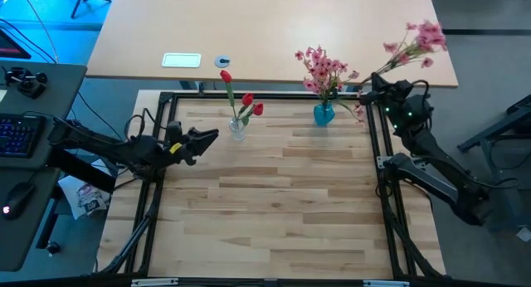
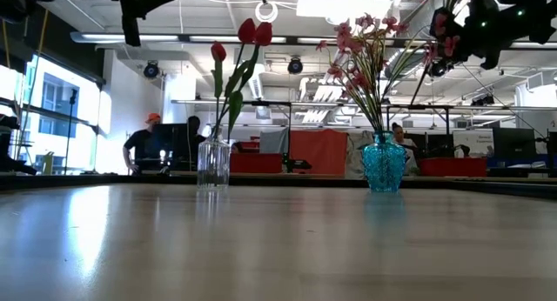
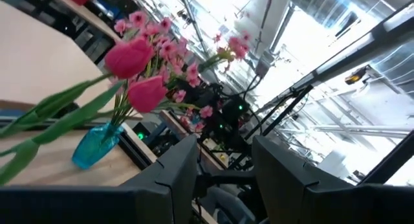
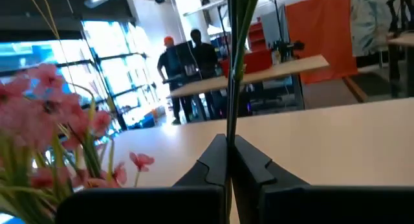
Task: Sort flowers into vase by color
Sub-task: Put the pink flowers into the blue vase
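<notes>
Along the far edge of the pale wooden tabletop (image 1: 274, 196) stand two vases, near each other but apart. The small clear glass vase (image 1: 237, 128) holds three red tulip-like blooms on thin green stems (image 1: 249, 103). The squat turquoise glass vase (image 1: 323, 114) holds a spray of small pink blossoms (image 1: 322, 70). As far as the pictures show, no flower lies loose on the table.

One flower is not yet placed: a second pink blossom spray (image 1: 417, 40), held aloft past the table's far right corner. The right gripper (image 1: 372, 81) is clamped tight on its thin green stem (image 4: 231, 81), fingers pressed together around it, just beside the turquoise vase.

The left gripper (image 1: 204, 138) hovers near the clear vase, fingers partly apart, holding nothing.

Judgement: sorting is nearly complete. Red is done. The remaining step appears to be lowering the held pink spray, stem first, into the turquoise vase and releasing it
</notes>
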